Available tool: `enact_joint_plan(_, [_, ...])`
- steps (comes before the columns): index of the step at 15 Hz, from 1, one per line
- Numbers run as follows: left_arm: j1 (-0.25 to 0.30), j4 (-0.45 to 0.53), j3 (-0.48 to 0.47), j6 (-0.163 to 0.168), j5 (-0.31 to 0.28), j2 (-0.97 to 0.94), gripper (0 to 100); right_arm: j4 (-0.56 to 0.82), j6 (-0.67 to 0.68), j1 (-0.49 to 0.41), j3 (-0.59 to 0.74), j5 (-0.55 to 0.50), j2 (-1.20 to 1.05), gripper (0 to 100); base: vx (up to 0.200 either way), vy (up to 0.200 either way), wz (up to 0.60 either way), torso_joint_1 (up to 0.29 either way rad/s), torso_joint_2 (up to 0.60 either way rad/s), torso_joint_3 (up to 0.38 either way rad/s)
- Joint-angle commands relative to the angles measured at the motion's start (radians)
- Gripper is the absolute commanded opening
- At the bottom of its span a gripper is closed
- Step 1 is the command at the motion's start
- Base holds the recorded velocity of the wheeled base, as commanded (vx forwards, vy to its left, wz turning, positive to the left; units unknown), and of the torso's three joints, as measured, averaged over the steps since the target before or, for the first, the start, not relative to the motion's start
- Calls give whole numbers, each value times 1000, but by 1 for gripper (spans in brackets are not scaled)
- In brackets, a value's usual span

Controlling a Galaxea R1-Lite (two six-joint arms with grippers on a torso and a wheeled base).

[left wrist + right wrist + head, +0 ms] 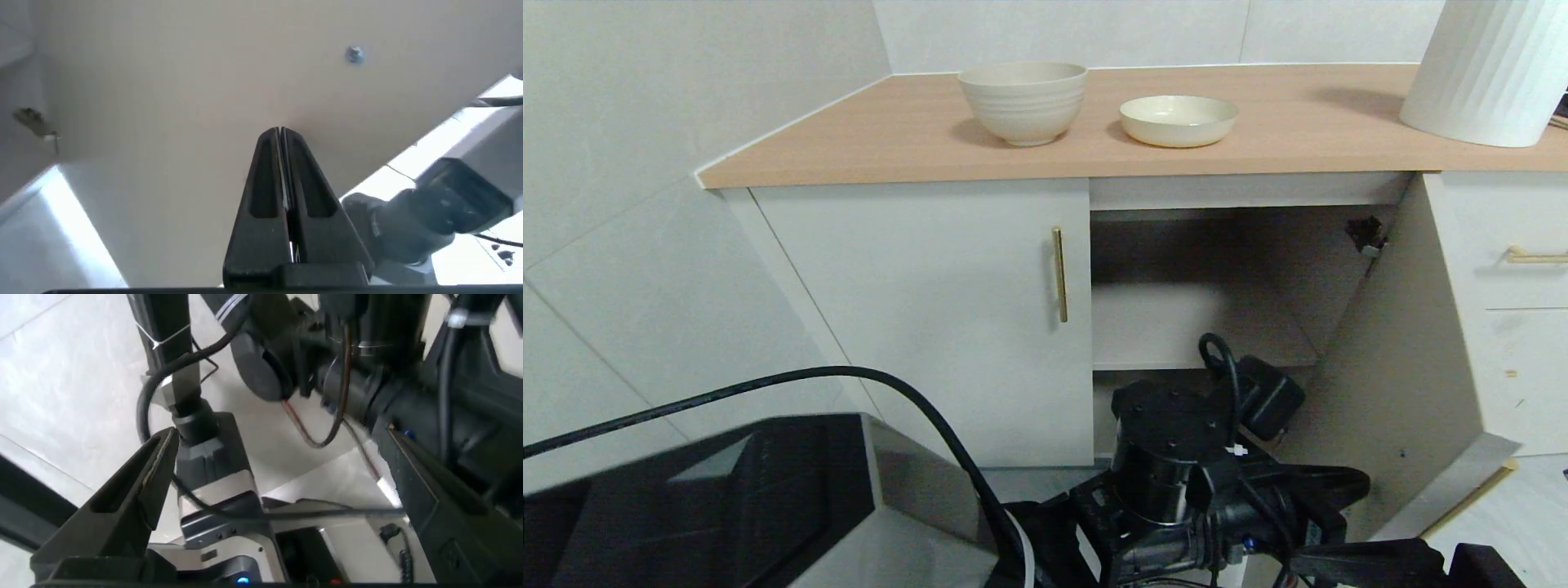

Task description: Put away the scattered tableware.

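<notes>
Tableware sits up on the bench (890, 139): a deep bowl (1023, 102) with a ribbed wall, and just beside it, apart, a shallow dish (1178, 120), both upright and empty as far as can be seen. Below them the cabinet stands half open, with a bare shelf (1176, 327) showing inside and its door (1396, 359) swung out to the robot's right, while the other door (931, 318) is closed. The left end effector (280, 135) has its fingers pressed flat together with nothing between them, facing a pale panel (163, 82) at close range. The right end effector (278, 453) is spread wide and holds nothing. Neither is near the bowls, so both pieces have yet to be picked up. The likeliest trouble is the grasp itself. A pinch on the deep bowl's rim would probably let it swing or slip, and the dish's low, sloping wall gives little to grip, so it could skid along the bench instead of lifting. Because the two pieces stand near each other, a finger coming down at one could nudge the other. The tall ribbed container (1486, 69) at the bench's right end is well apart and looks safe. The way down is tight: the shelf opening lies under the bench's front edge, so a bowl carried tilted or too high may clip that edge. An arm coming wide on the right may strike the open door.
</notes>
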Motion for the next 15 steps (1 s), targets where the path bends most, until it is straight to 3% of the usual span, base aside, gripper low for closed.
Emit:
enact_joint_plan(1, [-15,0,1,0,22,-43,0,0,-12,4,-3,1,-18,100,0,0,0,0,0,0])
enact_joint_plan(6, [72,-4,98,-2,28,-109,0,-3,-26,6,-4,1,-18,100,0,0,0,0,0,0])
enact_joint_plan(11, [166,-6,161,-2,28,-191,0,0,-121,6,5,-6,-18,100,0,0,0,0,0,0])
enact_joint_plan(13, [242,-1,267,-2,27,-267,0,1,-121,6,5,-9,-11,100,0,0,0,0,0,0])
enact_joint_plan(14, [259,-4,340,1,27,-296,0,3,-121,4,2,-12,-3,100,0,0,0,0,0,0])
enact_joint_plan(15, [259,-4,340,1,27,-296,0,3,-121,4,2,-12,-3,100,0,0,0,0,0,0])
